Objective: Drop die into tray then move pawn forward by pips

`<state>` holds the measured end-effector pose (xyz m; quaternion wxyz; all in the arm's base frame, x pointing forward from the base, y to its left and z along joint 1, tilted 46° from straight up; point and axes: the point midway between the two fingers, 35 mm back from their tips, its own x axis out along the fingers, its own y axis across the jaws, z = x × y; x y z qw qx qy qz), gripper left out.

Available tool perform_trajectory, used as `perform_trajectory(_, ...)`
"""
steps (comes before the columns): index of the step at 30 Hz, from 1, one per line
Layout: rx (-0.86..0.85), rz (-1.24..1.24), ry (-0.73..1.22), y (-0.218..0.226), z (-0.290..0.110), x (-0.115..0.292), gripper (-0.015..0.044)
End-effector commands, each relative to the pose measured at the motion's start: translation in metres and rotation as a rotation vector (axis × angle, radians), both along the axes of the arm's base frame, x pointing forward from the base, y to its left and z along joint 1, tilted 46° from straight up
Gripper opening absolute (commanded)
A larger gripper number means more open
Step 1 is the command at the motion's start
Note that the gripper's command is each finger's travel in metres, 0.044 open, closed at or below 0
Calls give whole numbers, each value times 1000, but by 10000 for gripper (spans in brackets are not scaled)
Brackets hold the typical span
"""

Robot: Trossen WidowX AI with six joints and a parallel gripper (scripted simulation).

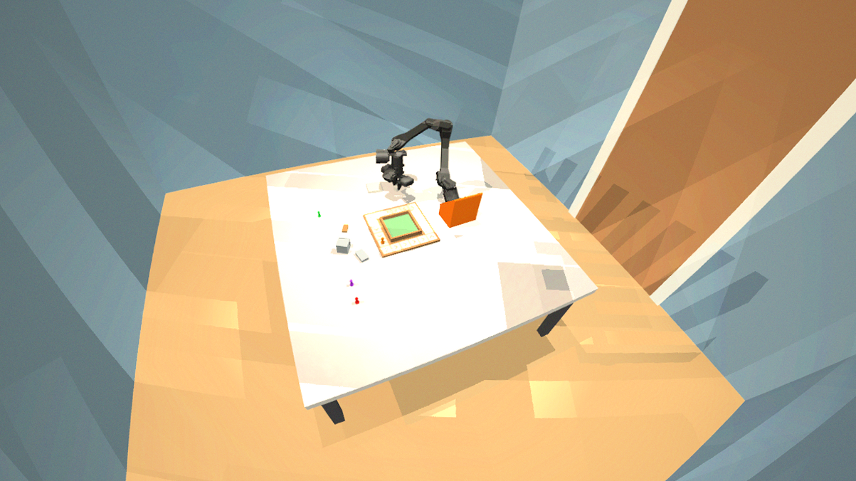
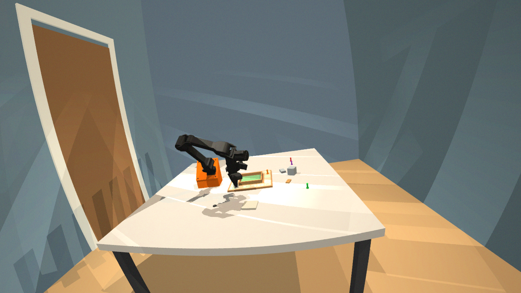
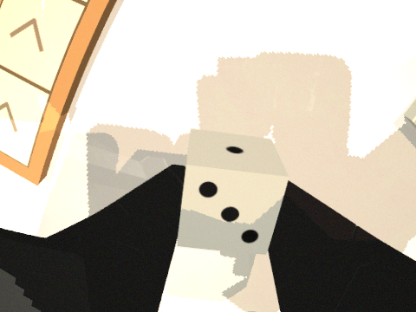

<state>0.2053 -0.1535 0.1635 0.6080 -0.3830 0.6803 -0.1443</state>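
My gripper [image 3: 225,185] [image 1: 399,185] [image 2: 235,184] is shut on the white die [image 3: 230,203]. The die's near face shows three pips and its top face shows one. The die is held a little above the table, just off the board's near edge. The board [image 1: 419,244] [image 2: 268,180] [image 3: 87,47] has a ring of cream arrow squares around a green dice tray [image 1: 400,224] [image 2: 251,178]. A small orange pawn [image 1: 382,240] [image 2: 267,171] stands on the ring, on the side away from my gripper.
The arm's orange base [image 1: 460,209] [image 2: 207,178] stands beside the board. A flat cream tile [image 2: 250,204] and a small dark disc [image 2: 214,205] lie near my gripper. A grey cube [image 1: 342,243], a grey tile [image 1: 361,255], an orange block [image 1: 345,228] and green [image 1: 319,214], purple [image 1: 350,281] and red [image 1: 356,298] pawns lie to one side of the board.
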Motion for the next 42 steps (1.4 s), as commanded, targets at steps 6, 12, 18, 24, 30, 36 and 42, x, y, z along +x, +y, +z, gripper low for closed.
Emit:
perform_trajectory(6,-13,0,-3,30,29,-6,0)
perform_trajectory(12,-26,4,-4,43,44,-12,0)
perform_trajectory(18,-20,98,86,54,28,6,0)
perform_trajectory(24,-17,224,206,71,4,27,0)
perform_trajectory(30,-18,349,326,89,-21,44,0)
perform_trajectory(36,-22,473,447,108,-48,56,0)
perform_trajectory(42,-30,595,568,128,-76,64,0)
